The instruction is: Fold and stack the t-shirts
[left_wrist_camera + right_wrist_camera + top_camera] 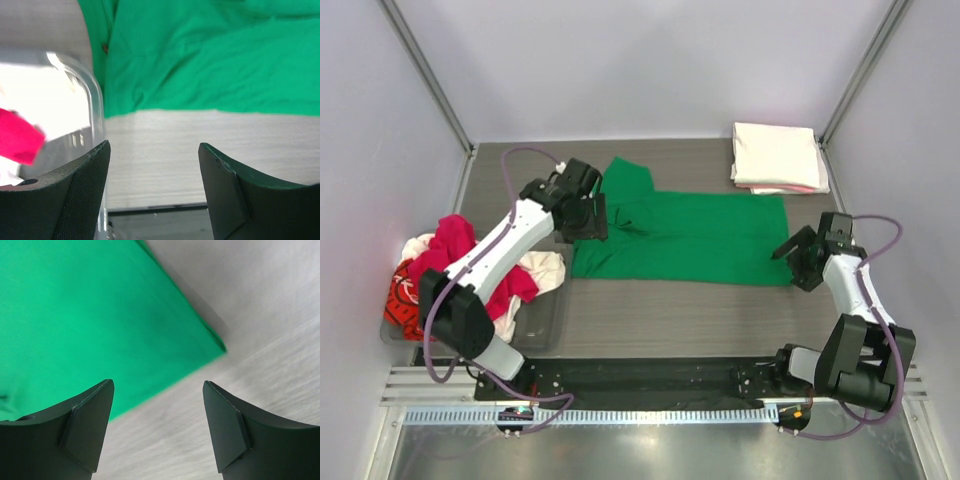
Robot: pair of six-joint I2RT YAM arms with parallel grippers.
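Note:
A bright green t-shirt [690, 235] lies flat across the middle of the table as a long band, one sleeve sticking out at its far left. My left gripper [592, 230] hovers over the shirt's left end, open and holding nothing [155, 150]; the green cloth [210, 55] lies just beyond its fingertips. Open too, my right gripper [790, 258] stands at the shirt's right end, with the cloth's near corner [85, 315] ahead and bare table between its jaws [157, 385]. Folded cream-white and pink t-shirts [778, 157] are stacked at the back right.
A clear plastic bin [542, 320] at the left edge holds crumpled magenta [450, 245], white [542, 270] and red printed [402, 295] t-shirts. Its curved wall [95, 110] sits close to my left finger. Grey walls enclose the table on three sides.

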